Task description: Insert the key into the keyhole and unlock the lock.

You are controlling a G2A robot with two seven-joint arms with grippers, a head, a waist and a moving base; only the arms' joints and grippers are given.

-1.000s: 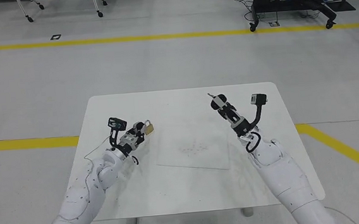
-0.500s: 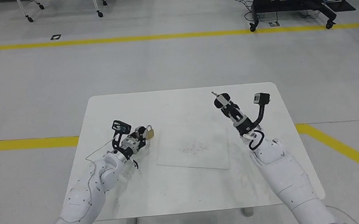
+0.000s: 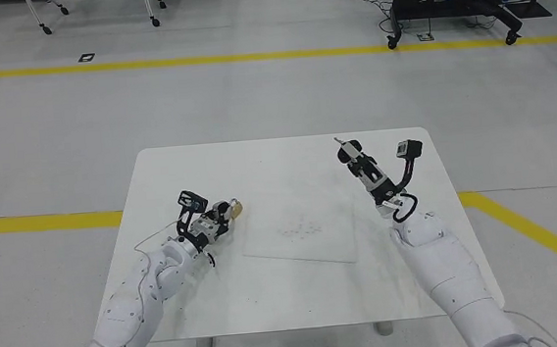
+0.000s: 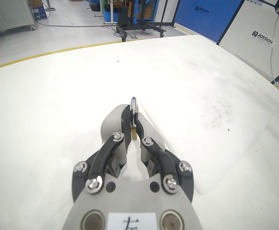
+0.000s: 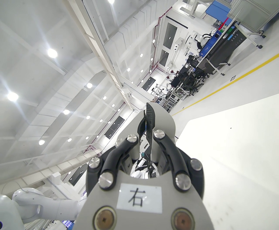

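Moved rightward with key (image 3: 337, 141) pinched in right gripper (image 3: 348, 153), raised over far right of table (image 3: 298, 290). Noted lock (image 3: 233, 209) clamped in left gripper (image 3: 221, 214), low at left, well apart. Insertion and unlocking judged outstanding.

Bright ceiling lamps (image 5: 52, 53) flare; the table (image 4: 65, 87) glares white.

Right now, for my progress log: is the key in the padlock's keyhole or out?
Out. The key sticks from the right gripper, well apart from the padlock held in the left gripper.
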